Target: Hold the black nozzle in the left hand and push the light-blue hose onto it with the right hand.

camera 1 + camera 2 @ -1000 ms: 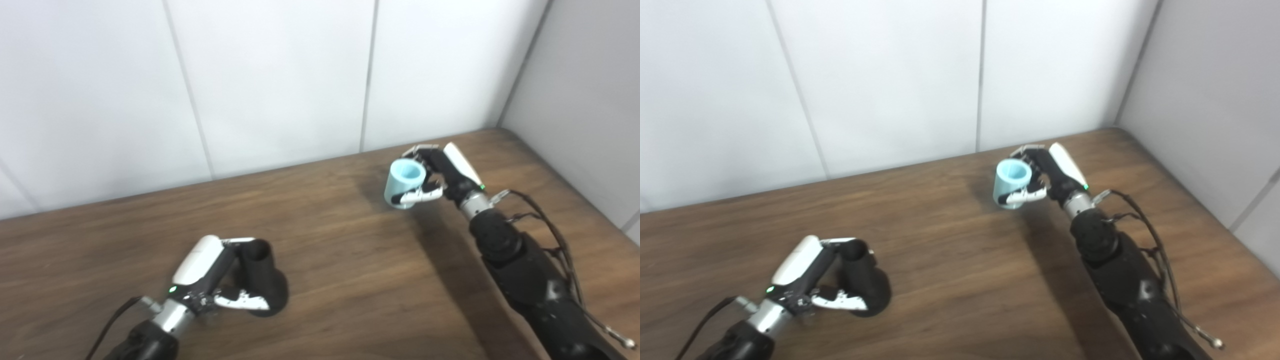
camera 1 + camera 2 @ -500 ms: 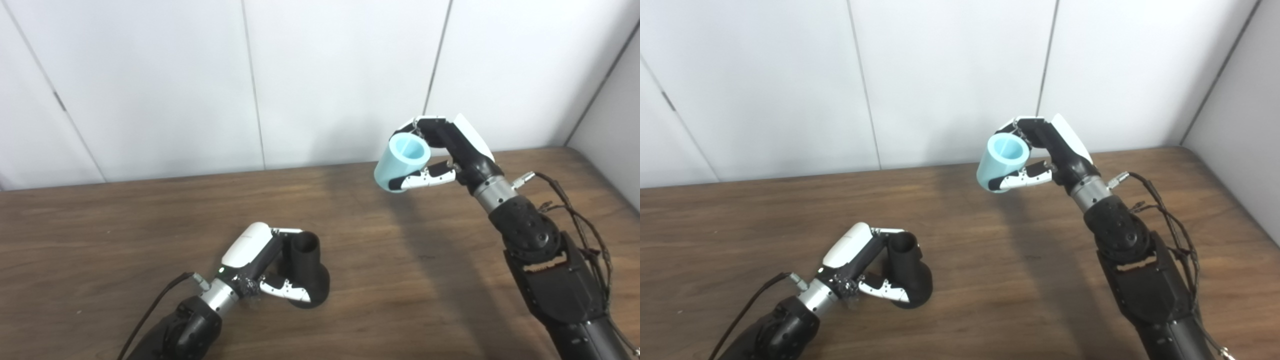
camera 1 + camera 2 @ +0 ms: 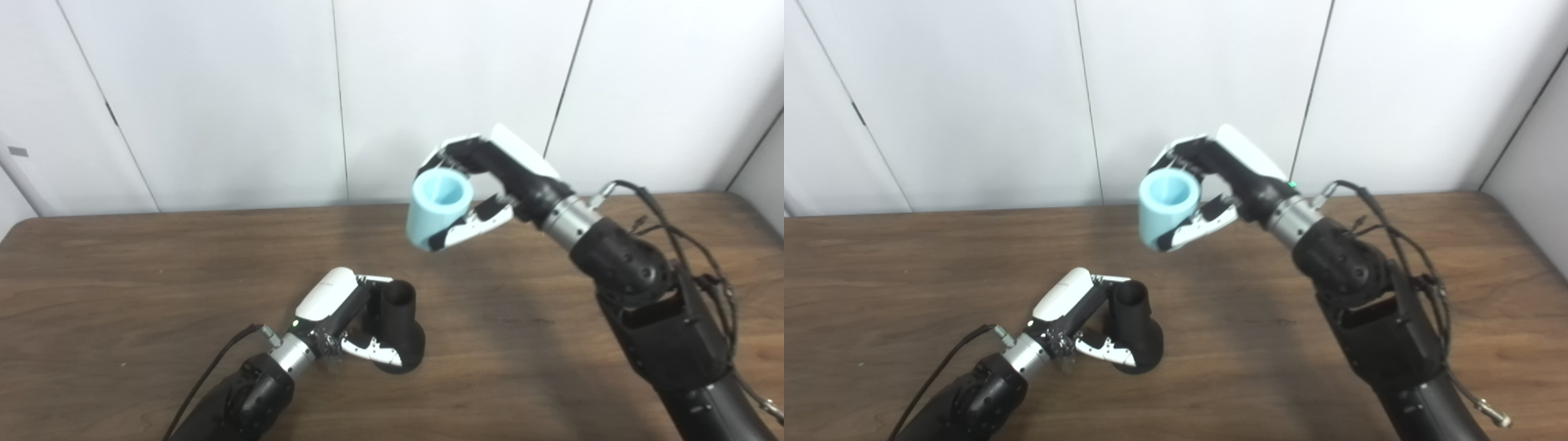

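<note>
The black nozzle [image 3: 401,326] stands upright on the wooden table [image 3: 122,275], its narrow open neck up and its wide base down. My left hand [image 3: 343,318] is shut on it, fingers behind the neck and thumb across the base. The light-blue hose [image 3: 438,207], a short thick tube with its open end towards me, hangs in the air above and a little right of the nozzle. My right hand [image 3: 490,184] is shut on it, fingers behind it and thumb across its near side. A clear gap separates hose and nozzle.
White wall panels [image 3: 245,92] rise right behind the table's far edge. A grey side wall [image 3: 1537,141] closes the right corner. Loose cables [image 3: 692,245] hang along my right forearm, and one cable [image 3: 208,373] trails from the left wrist.
The camera has swung left. My right hand has lifted the hose off the table's far right part and carried it left, towards the nozzle. The left hand keeps its hold on the nozzle.
</note>
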Controlling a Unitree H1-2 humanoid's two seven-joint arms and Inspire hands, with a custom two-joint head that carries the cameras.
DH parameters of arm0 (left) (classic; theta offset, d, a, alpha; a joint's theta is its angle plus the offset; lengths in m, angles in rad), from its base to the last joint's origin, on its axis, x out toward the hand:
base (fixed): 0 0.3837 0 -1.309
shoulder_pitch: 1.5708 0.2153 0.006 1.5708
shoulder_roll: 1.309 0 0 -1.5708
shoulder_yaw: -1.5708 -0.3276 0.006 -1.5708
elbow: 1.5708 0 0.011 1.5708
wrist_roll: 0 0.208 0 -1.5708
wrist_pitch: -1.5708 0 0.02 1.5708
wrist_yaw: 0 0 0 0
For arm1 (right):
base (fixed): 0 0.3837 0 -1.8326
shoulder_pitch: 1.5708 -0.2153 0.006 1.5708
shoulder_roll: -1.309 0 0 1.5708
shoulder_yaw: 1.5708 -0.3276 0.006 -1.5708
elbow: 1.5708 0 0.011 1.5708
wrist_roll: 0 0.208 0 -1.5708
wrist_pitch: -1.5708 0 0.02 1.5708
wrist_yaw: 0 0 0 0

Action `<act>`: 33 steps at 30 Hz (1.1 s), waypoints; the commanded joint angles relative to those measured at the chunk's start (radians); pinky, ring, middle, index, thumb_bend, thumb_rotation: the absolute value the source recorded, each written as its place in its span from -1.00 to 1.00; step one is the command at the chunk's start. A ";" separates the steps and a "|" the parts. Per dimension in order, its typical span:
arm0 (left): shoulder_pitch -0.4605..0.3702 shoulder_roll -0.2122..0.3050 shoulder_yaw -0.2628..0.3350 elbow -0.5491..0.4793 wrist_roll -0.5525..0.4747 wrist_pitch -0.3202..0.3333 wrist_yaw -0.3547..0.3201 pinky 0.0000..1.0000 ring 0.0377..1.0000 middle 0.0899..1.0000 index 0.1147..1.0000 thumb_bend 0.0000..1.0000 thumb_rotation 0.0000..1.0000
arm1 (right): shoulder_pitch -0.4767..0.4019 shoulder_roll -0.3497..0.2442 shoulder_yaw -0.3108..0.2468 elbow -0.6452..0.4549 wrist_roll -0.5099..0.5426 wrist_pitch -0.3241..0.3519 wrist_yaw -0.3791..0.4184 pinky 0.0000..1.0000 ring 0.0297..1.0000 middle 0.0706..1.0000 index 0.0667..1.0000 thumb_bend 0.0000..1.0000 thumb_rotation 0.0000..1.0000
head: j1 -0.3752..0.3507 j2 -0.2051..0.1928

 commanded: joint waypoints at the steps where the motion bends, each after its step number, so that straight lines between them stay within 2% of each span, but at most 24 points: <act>1: 0.100 -0.014 -0.050 0.087 0.057 0.056 -0.060 -0.25 -0.20 -0.11 -0.10 0.01 -1.00 | -0.064 -0.002 -0.004 -0.022 -0.007 -0.025 0.004 -0.40 -0.24 -0.14 0.00 0.03 -1.00 | 0.001 0.000; 4: 0.100 -0.016 -0.050 0.085 0.060 0.059 -0.058 -0.25 -0.20 -0.11 -0.11 0.01 -1.00 | -0.075 0.009 0.011 -0.023 -0.022 -0.018 0.015 -0.41 -0.24 -0.14 -0.01 0.03 -1.00 | 0.002 0.001; 7: 0.098 -0.017 -0.049 0.086 0.058 0.067 -0.064 -0.24 -0.19 -0.11 -0.11 0.01 -1.00 | -0.076 0.018 0.014 -0.032 -0.013 0.020 0.043 -0.43 -0.26 -0.14 0.01 0.03 -1.00 | 0.005 0.002; 13: 0.095 -0.016 -0.051 0.085 0.060 0.067 -0.064 -0.25 -0.19 -0.11 -0.11 0.01 -1.00 | -0.052 0.029 0.014 -0.027 -0.016 -0.042 0.039 -0.45 -0.28 -0.14 0.02 0.02 -1.00 | 0.008 0.003; 20: 0.099 -0.016 -0.052 0.071 0.059 0.080 -0.073 -0.23 -0.19 -0.11 -0.11 0.01 -1.00 | -0.028 0.033 0.018 -0.039 -0.004 0.000 0.070 -0.44 -0.27 -0.14 0.03 0.02 -1.00 | 0.012 0.011; 24: 0.098 -0.017 -0.053 0.066 0.060 0.084 -0.074 -0.23 -0.20 -0.12 -0.10 0.01 -1.00 | -0.010 0.025 0.024 -0.035 0.002 -0.024 0.085 -0.44 -0.27 -0.14 0.03 0.02 -1.00 | 0.014 0.018; 30: 0.095 -0.020 -0.052 0.069 0.060 0.092 -0.077 -0.25 -0.19 -0.11 -0.11 0.01 -1.00 | 0.032 0.050 0.029 -0.017 -0.040 -0.123 0.034 -0.44 -0.27 -0.15 0.02 0.03 -1.00 | 0.014 0.023; 33: 0.096 -0.020 -0.053 0.063 0.061 0.096 -0.079 -0.25 -0.19 -0.11 -0.11 0.01 -1.00 | 0.052 0.057 0.032 -0.029 -0.047 -0.124 0.038 -0.42 -0.26 -0.14 -0.01 0.03 -1.00 | 0.018 0.030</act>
